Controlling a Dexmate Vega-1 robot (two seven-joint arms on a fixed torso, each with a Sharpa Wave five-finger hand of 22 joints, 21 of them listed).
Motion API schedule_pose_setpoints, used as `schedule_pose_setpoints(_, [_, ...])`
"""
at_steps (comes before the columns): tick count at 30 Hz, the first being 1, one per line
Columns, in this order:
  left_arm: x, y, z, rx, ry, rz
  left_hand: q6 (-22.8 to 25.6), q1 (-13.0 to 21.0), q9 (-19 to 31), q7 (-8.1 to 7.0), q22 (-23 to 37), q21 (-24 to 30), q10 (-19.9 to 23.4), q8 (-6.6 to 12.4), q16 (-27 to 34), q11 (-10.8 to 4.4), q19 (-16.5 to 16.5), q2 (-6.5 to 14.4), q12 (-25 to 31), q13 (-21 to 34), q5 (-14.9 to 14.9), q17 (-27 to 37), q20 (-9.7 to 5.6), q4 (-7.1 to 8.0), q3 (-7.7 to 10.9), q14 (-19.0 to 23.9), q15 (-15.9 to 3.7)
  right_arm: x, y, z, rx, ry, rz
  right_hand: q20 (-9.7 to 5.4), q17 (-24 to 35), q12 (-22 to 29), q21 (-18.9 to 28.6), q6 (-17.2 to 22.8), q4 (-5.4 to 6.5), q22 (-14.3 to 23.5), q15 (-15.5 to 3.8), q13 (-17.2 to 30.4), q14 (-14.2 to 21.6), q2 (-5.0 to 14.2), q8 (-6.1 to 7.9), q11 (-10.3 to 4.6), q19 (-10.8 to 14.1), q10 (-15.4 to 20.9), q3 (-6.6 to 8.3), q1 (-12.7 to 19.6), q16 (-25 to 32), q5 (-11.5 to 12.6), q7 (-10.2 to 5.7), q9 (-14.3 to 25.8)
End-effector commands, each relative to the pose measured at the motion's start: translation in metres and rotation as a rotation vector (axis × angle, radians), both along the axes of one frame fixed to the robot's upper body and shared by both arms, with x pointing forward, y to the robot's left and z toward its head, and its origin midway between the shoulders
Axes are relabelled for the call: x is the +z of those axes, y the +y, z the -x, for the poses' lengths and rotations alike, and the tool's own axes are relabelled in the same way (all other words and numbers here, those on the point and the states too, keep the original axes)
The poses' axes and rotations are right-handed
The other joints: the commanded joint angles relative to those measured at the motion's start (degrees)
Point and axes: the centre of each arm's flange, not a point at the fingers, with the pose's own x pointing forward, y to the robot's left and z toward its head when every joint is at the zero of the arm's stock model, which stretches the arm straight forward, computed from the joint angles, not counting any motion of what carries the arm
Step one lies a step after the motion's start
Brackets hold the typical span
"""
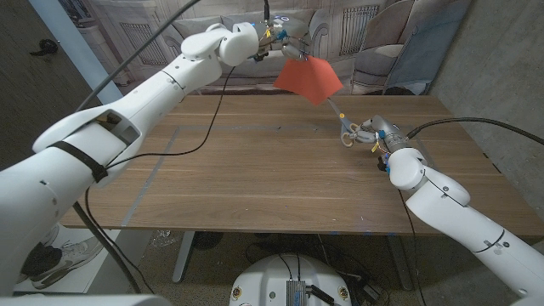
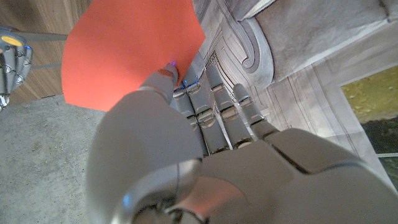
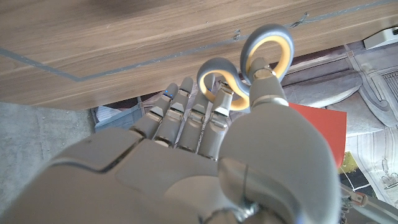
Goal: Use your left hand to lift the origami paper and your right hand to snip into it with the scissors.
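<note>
My left hand point(image 1: 270, 39) holds the red-orange origami paper point(image 1: 308, 78) up in the air over the far edge of the table; the sheet hangs down and to the right of the hand. In the left wrist view the thumb pinches the origami paper point(image 2: 127, 50) against the fingers of my left hand point(image 2: 205, 124). My right hand point(image 1: 371, 133) grips the scissors point(image 1: 345, 126), whose blades point up toward the paper's lower corner. In the right wrist view the grey and yellow handle loops of the scissors point(image 3: 249, 62) stick out past my right hand point(image 3: 205, 124), and the paper point(image 3: 323, 127) shows beyond.
The wooden table point(image 1: 255, 170) carries a faint tape outline at its left part. A black cable point(image 1: 170, 153) droops from my left arm across the table. A patterned backdrop point(image 1: 170, 42) stands behind the far edge.
</note>
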Motion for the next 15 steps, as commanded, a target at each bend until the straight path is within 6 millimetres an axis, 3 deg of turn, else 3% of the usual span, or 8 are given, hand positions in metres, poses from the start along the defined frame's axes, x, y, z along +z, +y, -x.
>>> schedule_pose_setpoints(1, [0.023,0.020,-0.005,-0.017,0.107,0.150,1.50,1.49,2.09,0.29,0.15,0.00,2.25,0.25,0.50,-2.84,0.11,1.01,-0.07,0.32,0.19,0.80,0.73,0.04,-0.37,-0.01,-9.73,-0.001,0.001,0.000,0.039,-0.001,-0.024,0.15,-0.03,0.25,-0.14,5.32,9.98,0.25,-10.27,0.26,-0.21,0.84,0.30,-7.49,-0.10,7.84,10.38,0.05,-0.05,0.20,-5.03,0.36])
schedule_pose_setpoints(8, [0.031,0.032,-0.009,-0.010,0.155,0.207,0.94,1.94,2.43,1.02,0.24,0.06,2.12,0.18,0.68,-2.77,0.03,1.48,-0.06,0.69,-0.24,1.78,1.16,0.05,-0.79,-0.27,-9.73,-0.005,0.000,0.000,0.068,0.000,-0.049,0.22,-0.04,0.28,-0.17,5.39,10.01,0.25,-10.21,0.27,-0.30,0.86,0.29,-7.46,-0.19,7.87,10.45,0.00,-0.03,0.13,-5.02,0.38])
schedule_pose_setpoints(15, [0.029,0.028,-0.001,0.005,0.161,0.165,0.93,2.33,2.62,1.11,0.27,0.07,2.01,0.22,0.71,-2.73,-0.06,1.83,-0.02,1.01,-0.62,2.55,1.45,0.03,-1.11,-0.58,-9.72,-0.008,-0.004,0.000,0.109,-0.029,-0.101,0.23,-0.04,0.30,-0.17,5.27,10.03,0.26,-10.20,0.27,-0.38,0.88,0.23,-7.45,-0.21,7.88,10.51,-0.04,-0.02,0.06,-4.95,0.42])
